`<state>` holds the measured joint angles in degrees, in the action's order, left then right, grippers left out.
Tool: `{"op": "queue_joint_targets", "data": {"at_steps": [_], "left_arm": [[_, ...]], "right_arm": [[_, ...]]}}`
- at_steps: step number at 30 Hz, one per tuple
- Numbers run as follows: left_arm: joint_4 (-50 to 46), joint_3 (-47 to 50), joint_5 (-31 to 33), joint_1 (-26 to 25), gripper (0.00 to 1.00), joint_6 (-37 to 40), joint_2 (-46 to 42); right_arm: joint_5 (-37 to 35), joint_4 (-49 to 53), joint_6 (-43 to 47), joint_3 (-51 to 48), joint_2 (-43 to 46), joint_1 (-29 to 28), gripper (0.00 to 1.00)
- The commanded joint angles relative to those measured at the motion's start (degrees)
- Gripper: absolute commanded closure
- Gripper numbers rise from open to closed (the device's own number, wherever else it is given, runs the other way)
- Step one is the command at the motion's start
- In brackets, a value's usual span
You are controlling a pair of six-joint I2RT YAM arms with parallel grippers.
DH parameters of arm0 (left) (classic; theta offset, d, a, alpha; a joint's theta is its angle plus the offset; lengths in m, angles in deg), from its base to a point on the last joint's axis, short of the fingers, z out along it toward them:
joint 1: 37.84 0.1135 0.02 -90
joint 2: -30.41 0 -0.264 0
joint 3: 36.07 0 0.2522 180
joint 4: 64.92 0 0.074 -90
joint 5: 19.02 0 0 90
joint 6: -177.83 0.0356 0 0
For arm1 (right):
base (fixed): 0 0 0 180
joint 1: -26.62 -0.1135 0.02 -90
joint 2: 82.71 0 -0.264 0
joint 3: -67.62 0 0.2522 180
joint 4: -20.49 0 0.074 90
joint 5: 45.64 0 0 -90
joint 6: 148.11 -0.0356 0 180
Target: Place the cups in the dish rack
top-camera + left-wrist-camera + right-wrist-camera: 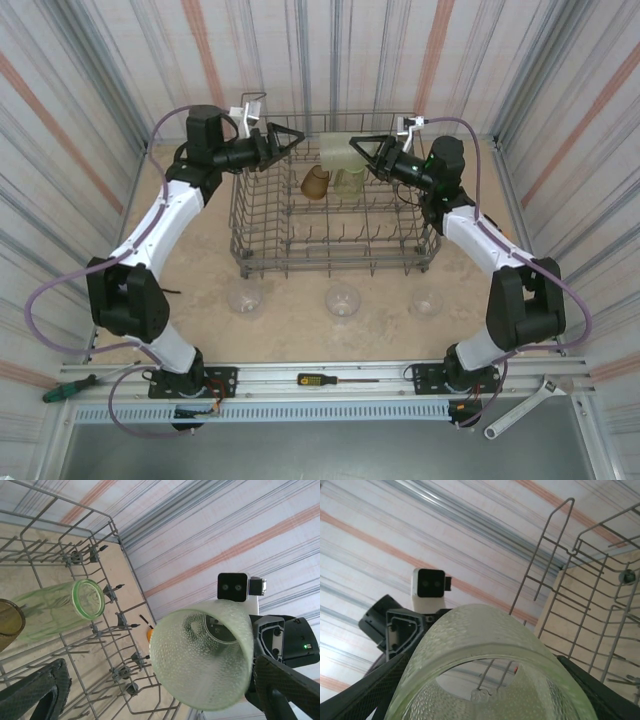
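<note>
Three clear cups sit on the counter, well short of both jaws. Over the far end of the dish rack, the right jaws clamp a pale textured cup, likely to seat it among the tines. The left jaws gape wide just beside it, holding nothing.
</note>
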<state>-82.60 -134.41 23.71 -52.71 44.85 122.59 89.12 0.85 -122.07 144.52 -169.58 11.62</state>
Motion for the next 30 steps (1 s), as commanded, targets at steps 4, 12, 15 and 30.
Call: {"op": "queue_joint_targets", "data": {"at_steps": [4,12,15,30], "left_arm": [[-9.0,-0.6,1.6,0.1,0.01,3.0,-4.0],[-13.3,0.6,3.0,0.4,0.01,5.5,-8.0],[-13.6,1.4,2.7,0.3,0.01,5.6,-9.1],[-18.9,2.5,3.6,0.3,0.01,8.7,-12.4]], "right_arm": [[-3.2,15.2,11.9,4.3,4.5,-0.3,0.45],[-8.4,27.6,18.8,7.5,6.3,0.4,0.46],[-10.0,31.4,21.4,8.1,6.7,0.5,0.46],[-28.2,48.0,30.3,11.7,9.2,1.2,0.46]]}}
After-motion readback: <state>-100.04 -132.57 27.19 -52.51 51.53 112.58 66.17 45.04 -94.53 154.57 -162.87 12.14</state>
